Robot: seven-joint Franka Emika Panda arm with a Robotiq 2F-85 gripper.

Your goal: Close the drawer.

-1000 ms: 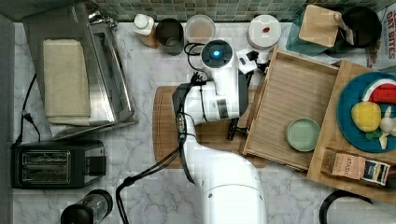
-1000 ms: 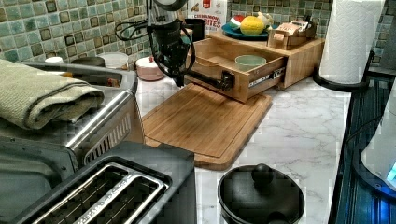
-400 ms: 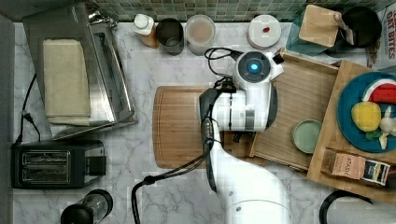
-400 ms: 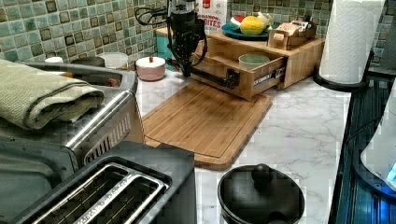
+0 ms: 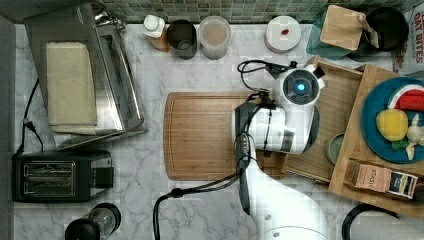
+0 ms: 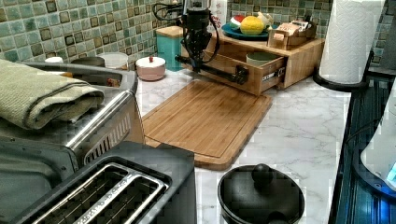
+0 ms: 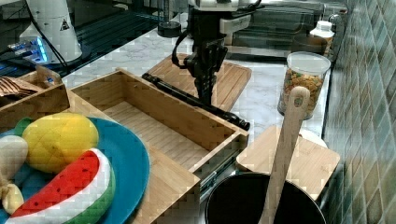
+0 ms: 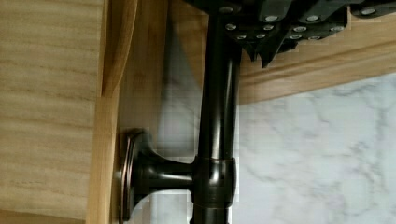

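Observation:
The drawer (image 5: 345,107) is a light-wood box standing partly open under the wooden top, also seen in the left view (image 6: 264,77) and the right view (image 7: 154,133). A black bar handle (image 7: 187,100) runs along its front (image 6: 219,72) (image 8: 217,116). My gripper (image 7: 205,95) points down near the handle's middle in the right view, its fingers together and pressed against the bar's outer side (image 8: 271,51) (image 6: 198,65). In the top view the arm covers the handle. A green bowl (image 5: 334,147) sits in the drawer, half under the top.
A darker cutting board (image 5: 200,135) lies on the marble in front of the drawer. The wooden top holds a blue plate (image 5: 387,125) of toy fruit and a small box (image 5: 382,177). Jars (image 5: 214,35) line the tiled wall. A toaster oven (image 5: 85,80) and toaster (image 5: 60,175) stand at the top view's left.
My arm has moved toward the top view's right, and the drawer has slid further in under the wooden top. The green bowl is now half covered.

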